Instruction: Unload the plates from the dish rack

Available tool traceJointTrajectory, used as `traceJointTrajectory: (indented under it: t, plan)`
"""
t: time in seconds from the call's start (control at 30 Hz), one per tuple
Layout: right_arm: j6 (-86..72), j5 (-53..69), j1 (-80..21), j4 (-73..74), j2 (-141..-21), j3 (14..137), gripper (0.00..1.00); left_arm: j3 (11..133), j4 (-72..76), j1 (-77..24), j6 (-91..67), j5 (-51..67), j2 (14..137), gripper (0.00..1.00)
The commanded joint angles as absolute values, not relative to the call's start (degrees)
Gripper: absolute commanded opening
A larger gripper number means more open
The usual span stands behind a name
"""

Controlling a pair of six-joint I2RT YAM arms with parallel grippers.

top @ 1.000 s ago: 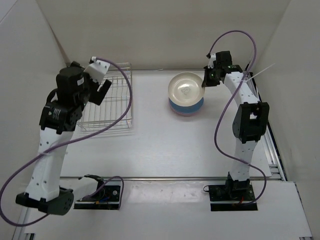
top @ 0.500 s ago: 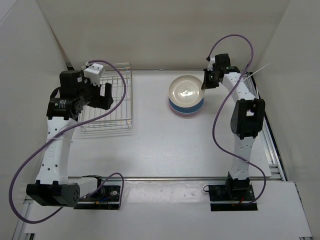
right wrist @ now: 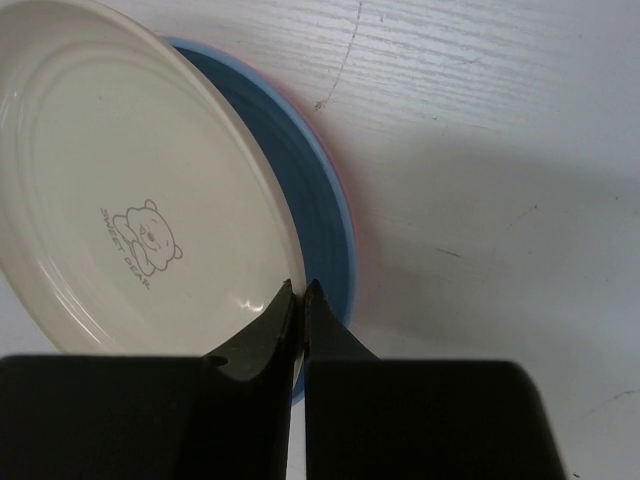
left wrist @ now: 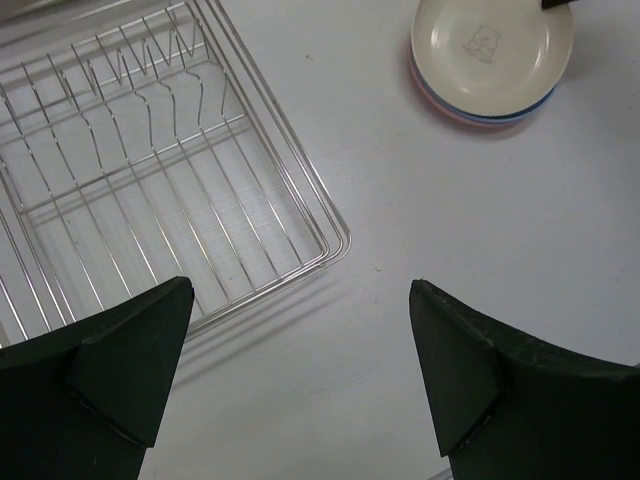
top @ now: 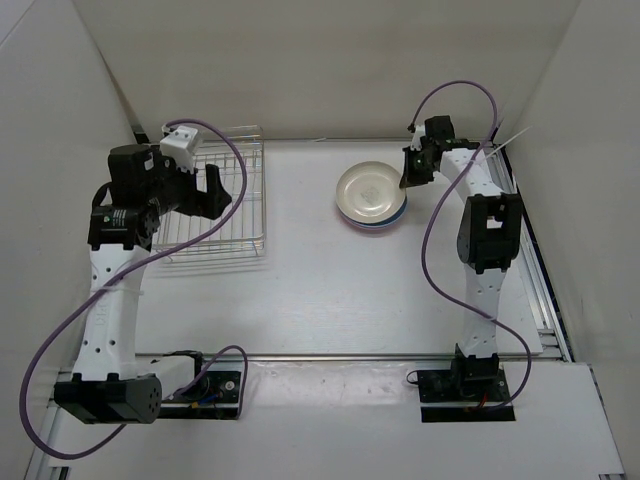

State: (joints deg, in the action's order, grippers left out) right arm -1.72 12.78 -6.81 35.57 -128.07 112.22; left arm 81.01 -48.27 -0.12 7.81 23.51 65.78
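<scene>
The cream-white plate (top: pixel 368 190) sits on top of the blue plate (top: pixel 380 225) at the back middle of the table. My right gripper (top: pixel 408 172) is shut on the cream plate's right rim (right wrist: pixel 285 250); the blue plate (right wrist: pixel 310 180) shows just under it. In the left wrist view the cream plate (left wrist: pixel 490 45), blue plate (left wrist: pixel 505 112) and pink plate (left wrist: pixel 445 103) form one stack. The silver wire dish rack (top: pixel 215 215) at the left holds no plates (left wrist: pixel 150 190). My left gripper (top: pixel 210 190) is open and empty, high above the right part of the rack.
White walls enclose the table at the back and both sides. A purple cable (top: pixel 245 205) hangs from the left arm over the rack. The right arm (top: pixel 485 230) stands along the table's right edge.
My right gripper has lowered the cream plate down onto the stack. My left arm has pulled back a little to the right, its gripper still open over the rack's edge.
</scene>
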Motion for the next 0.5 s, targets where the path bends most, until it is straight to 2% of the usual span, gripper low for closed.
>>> traceJointTrajectory:
  t: [0.0,0.23,0.37,0.43,0.47]
  plan:
    - [-1.58,13.97,-7.29,33.84,-128.41,114.34,0.00,84.90,-47.29,0.70,7.29,26.46,63.81,1.00]
    - [-1.05,13.97,-7.29,34.37,-129.99,115.49,0.01,84.90,-47.29,1.23,7.29,29.18,63.81,1.00]
    - [-1.05,13.45,-7.29,34.37,-130.52,115.49,0.27,84.90,-47.81,1.23,7.29,29.71,63.28,1.00]
    - [-0.53,13.45,-7.29,34.98,-130.52,115.49,0.28,84.90,-47.81,1.75,7.29,30.23,63.28,1.00]
    - [-0.53,13.45,-7.29,34.98,-130.52,115.49,0.34,84.90,-47.81,1.76,7.29,30.23,63.28,1.00]
